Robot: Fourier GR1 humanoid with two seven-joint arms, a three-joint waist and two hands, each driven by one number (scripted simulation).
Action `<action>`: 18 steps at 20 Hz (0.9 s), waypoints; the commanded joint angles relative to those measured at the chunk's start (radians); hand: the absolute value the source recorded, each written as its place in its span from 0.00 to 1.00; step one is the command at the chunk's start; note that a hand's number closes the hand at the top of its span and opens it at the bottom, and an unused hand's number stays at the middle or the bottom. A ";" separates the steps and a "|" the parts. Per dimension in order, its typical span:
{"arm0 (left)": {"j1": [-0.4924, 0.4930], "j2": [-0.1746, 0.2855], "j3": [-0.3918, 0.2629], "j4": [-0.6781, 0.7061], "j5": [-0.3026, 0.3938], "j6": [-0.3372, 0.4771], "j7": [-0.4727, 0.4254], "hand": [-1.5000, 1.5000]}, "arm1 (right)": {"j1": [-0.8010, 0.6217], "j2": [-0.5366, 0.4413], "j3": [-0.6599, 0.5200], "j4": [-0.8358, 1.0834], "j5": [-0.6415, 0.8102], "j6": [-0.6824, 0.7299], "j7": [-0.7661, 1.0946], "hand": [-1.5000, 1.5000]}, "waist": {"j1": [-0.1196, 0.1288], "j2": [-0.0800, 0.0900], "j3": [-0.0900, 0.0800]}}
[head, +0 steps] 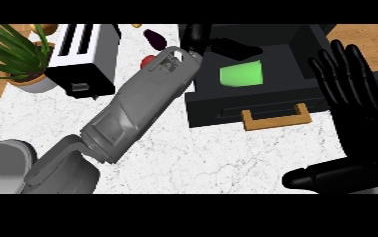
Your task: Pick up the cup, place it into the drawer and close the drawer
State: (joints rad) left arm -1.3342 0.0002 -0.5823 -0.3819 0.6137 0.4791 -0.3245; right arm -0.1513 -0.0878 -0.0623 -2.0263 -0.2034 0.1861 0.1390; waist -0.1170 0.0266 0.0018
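Note:
The green cup (pixel 242 74) lies on its side inside the open black drawer (pixel 214 112), near the middle. The drawer's wooden handle (pixel 277 118) faces me. My left forearm reaches diagonally from the lower left, and my left hand (pixel 198 35) hovers over the drawer's back left corner. Its fingers (pixel 238 47) stretch out just behind the cup and hold nothing. My right hand (pixel 345 88) stands open at the right edge, fingers up, beside the drawer's right wall.
A white toaster (pixel 81 56) and a potted plant (pixel 22 56) stand at the back left. A dark purple vegetable (pixel 155 38) and a red item (pixel 148 61) lie between the toaster and the drawer. A grey round object (pixel 11 166) sits at the lower left.

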 commanded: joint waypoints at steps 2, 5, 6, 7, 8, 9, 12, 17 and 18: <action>0.023 0.000 0.018 -0.045 0.083 -0.029 -0.064 0.00 | -0.029 0.018 0.010 0.015 -0.014 -0.004 -0.006 0.00 | 0.003 0.005 -0.001; 0.013 0.000 0.023 -0.074 0.117 -0.037 -0.098 0.00 | -0.001 0.011 -0.015 0.012 -0.060 0.013 -0.002 0.00 | 0.024 -0.005 -0.001; -0.009 0.000 0.026 -0.088 0.118 -0.025 -0.082 0.00 | 0.039 0.001 -0.032 -0.004 -0.080 0.026 -0.001 0.00 | 0.042 -0.013 -0.001; 0.018 0.000 0.046 -0.103 0.142 -0.042 -0.159 0.00 | 0.001 -0.012 -0.035 0.007 -0.094 0.032 0.019 0.00 | 0.034 -0.008 -0.001; 0.045 0.000 0.084 -0.103 0.154 -0.083 -0.187 0.00 | 0.042 -0.017 -0.043 -0.018 -0.125 0.054 0.015 0.00 | 0.057 -0.014 -0.001; 0.048 0.000 0.067 -0.130 0.165 -0.076 -0.186 0.00 | 0.007 -0.054 -0.087 -0.011 -0.169 0.060 0.055 0.00 | 0.057 -0.016 -0.001; 0.020 0.000 0.116 -0.151 0.187 -0.096 -0.139 0.00 | 0.121 -0.031 -0.050 -0.071 -0.145 0.090 0.010 0.00 | 0.080 -0.023 -0.001; 0.114 0.102 0.167 -0.253 0.175 -0.121 -0.104 0.00 | 0.140 -0.109 -0.064 -0.098 -0.153 0.164 0.036 1.00 | 0.116 -0.033 -0.002; 0.104 0.107 0.179 -0.267 0.179 -0.109 -0.099 0.00 | 0.042 -0.129 -0.051 -0.042 -0.079 0.144 0.036 1.00 | 0.130 -0.031 -0.003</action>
State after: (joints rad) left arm -1.2570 0.0501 -0.4457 -0.5897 0.7762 0.3892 -0.4367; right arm -0.0807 -0.1705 -0.1287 -2.0727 -0.3352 0.3018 0.1646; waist -0.0102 -0.0013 0.0001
